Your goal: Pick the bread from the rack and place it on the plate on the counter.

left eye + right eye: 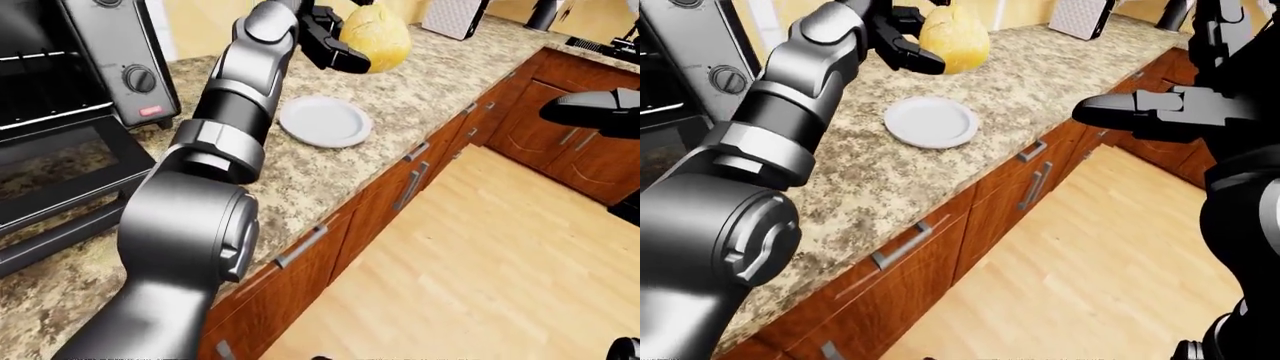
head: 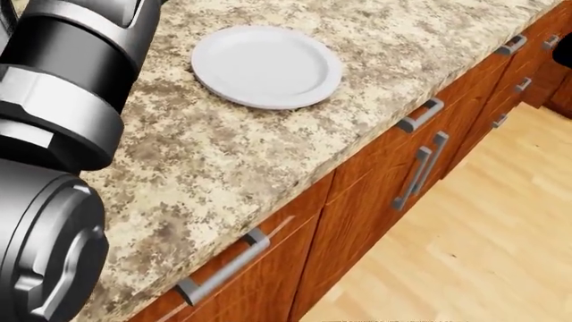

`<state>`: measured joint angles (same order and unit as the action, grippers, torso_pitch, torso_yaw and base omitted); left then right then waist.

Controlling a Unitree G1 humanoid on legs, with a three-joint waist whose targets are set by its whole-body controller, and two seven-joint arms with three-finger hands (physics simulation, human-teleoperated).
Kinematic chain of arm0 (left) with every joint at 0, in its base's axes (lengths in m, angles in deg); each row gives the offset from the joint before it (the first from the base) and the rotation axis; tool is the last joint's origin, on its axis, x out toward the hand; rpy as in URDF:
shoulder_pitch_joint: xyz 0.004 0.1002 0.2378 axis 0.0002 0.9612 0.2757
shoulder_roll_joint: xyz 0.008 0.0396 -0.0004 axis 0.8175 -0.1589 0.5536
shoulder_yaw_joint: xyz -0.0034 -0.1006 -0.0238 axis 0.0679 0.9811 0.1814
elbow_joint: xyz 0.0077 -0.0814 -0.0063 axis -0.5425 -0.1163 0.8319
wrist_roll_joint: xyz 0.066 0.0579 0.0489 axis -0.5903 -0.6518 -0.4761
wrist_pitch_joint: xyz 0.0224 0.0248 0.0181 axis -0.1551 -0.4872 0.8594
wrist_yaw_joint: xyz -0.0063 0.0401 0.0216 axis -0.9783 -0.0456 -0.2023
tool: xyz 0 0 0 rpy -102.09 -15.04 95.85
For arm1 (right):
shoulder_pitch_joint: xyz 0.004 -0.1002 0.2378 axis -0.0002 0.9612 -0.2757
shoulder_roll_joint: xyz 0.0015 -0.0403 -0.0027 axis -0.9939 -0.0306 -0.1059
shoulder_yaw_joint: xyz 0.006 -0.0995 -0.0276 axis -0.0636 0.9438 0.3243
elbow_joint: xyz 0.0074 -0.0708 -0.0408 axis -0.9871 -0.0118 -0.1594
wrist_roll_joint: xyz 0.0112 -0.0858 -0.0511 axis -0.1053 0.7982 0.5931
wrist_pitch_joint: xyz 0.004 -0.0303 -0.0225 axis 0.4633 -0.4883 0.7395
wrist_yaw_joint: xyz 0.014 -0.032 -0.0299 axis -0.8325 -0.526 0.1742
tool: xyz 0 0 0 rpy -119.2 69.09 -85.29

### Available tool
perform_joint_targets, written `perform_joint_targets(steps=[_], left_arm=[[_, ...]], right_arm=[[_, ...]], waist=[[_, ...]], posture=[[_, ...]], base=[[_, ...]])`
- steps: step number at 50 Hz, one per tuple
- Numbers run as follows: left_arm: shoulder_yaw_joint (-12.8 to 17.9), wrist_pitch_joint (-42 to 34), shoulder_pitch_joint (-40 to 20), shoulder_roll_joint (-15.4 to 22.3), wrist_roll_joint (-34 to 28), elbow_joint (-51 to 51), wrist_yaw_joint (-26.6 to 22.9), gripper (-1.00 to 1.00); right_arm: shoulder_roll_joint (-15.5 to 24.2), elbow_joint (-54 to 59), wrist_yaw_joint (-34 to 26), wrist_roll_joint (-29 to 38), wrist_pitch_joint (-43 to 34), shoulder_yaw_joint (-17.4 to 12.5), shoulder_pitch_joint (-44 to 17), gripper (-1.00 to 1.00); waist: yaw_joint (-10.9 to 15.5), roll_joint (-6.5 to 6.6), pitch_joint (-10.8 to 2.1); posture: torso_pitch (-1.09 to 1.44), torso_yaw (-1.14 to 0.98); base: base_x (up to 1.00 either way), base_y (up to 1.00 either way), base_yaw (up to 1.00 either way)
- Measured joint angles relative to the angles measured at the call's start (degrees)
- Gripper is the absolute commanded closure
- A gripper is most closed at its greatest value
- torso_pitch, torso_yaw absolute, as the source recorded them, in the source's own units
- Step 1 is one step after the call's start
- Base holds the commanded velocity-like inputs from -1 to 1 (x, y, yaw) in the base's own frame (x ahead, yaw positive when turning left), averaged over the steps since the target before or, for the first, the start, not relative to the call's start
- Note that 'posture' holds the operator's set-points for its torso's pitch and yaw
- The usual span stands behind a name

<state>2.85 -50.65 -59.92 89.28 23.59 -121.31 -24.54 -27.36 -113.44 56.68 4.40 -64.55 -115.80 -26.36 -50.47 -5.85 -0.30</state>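
A round golden bread point(image 1: 378, 36) hangs in the air near the top of the left-eye view, with my left hand point(image 1: 335, 37) shut on its left side. It is above and slightly right of the white plate point(image 1: 324, 121), which lies bare on the speckled granite counter point(image 1: 300, 187). The head view shows the plate point(image 2: 266, 66) at upper left and only my left arm, not the hand or bread. My right hand point(image 1: 1120, 114) hovers over the floor beside the counter's edge, fingers stretched out and holding nothing.
A black toaster oven point(image 1: 80, 97) with its door down stands on the counter at the left. Wooden cabinet doors with metal handles point(image 2: 416, 176) run below the counter edge. A white perforated object point(image 1: 455, 15) stands far up the counter. Wood floor point(image 1: 480, 262) lies at the right.
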Motion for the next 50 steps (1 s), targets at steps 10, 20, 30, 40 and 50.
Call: perform_joint_targets(steps=[10, 20, 30, 40, 50], left_arm=[[0.6, 2.4, 3.6, 0.8, -0.7, -2.1, 3.1, 1.00], [1.4, 4.3, 5.5, 1.7, -1.4, -3.4, 6.6, 1.00], [2.3, 6.1, 7.5, 2.8, -2.3, -4.9, 10.7, 1.00], [3.4, 6.7, 9.8, 4.2, -3.2, -6.0, 13.3, 1.00], [4.2, 6.2, 10.3, 5.1, -3.8, -6.4, 14.9, 1.00]], right_arm=[[-0.6, -0.1, -0.4, 0.8, -0.1, 0.2, -0.2, -1.00], [-0.9, -0.7, -0.5, 0.9, -0.4, -0.2, 0.6, -1.00], [-1.3, -0.8, -0.8, 1.5, -0.5, -0.4, 0.8, -1.00], [-1.6, -0.9, -0.8, 1.8, -0.6, 0.1, 0.7, -1.00], [-1.5, -0.5, -1.3, 2.1, -0.9, 0.0, 0.1, -1.00]], waist=[[-2.3, 0.03, -0.09], [-4.6, 0.12, -0.12], [-6.7, 0.30, -0.20], [-7.7, 0.54, -0.24], [-8.1, 0.72, -0.24]], posture=[[0.00, -1.07], [0.00, -1.12], [0.00, -1.14], [0.00, -1.14], [0.00, -1.14]], base=[[0.00, 0.00, 0.00], [0.00, 0.00, 0.00], [0.00, 0.00, 0.00], [0.00, 0.00, 0.00], [0.00, 0.00, 0.00]])
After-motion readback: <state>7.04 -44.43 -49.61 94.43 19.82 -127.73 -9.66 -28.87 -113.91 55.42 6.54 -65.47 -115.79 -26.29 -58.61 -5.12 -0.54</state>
